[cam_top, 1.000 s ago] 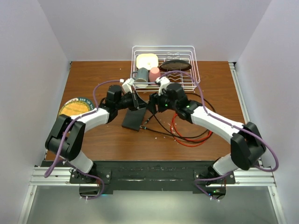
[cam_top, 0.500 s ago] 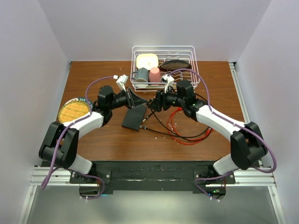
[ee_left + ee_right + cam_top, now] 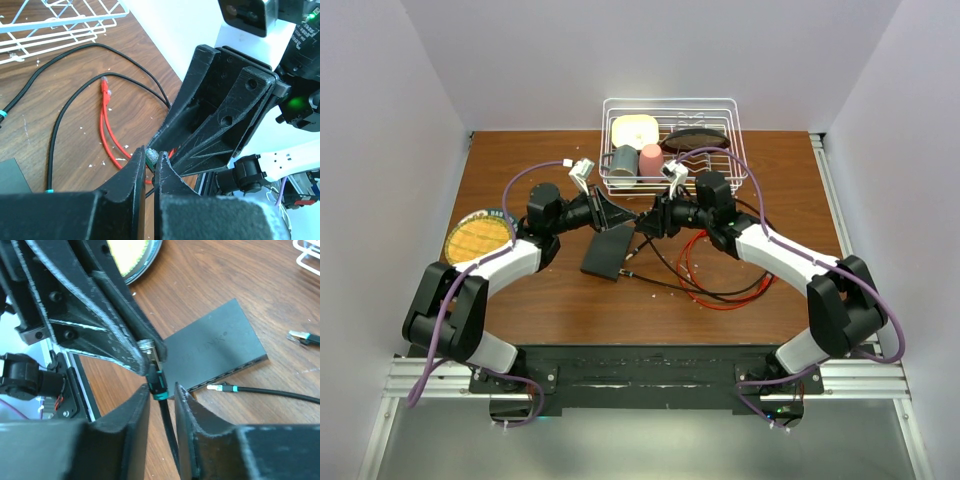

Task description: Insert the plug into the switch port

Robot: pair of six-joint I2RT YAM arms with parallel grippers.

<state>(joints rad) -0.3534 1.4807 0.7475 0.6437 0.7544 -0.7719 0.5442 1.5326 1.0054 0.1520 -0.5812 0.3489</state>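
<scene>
Over the middle of the surface [image 3: 540,290], we see the left claw [image 3: 620,216] clenched on the plug [image 3: 151,156]. The right claw [image 3: 162,390] is slightly released, its fingers flanking the plug's black cable [image 3: 170,435]. The switch [image 3: 215,347] lies flat just below them.

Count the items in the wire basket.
4: cream square item back left, dark oval object back right, grey cup front left, pink cup beside it. Others may be hidden.

Brown wooden table [image 3: 610,310], boxed in by plain pale walls [image 3: 640,50] (lavender-tinted, perhaps from the lighting), evenly lit, aluminium rail [image 3: 430,378] along the near edge.
</scene>
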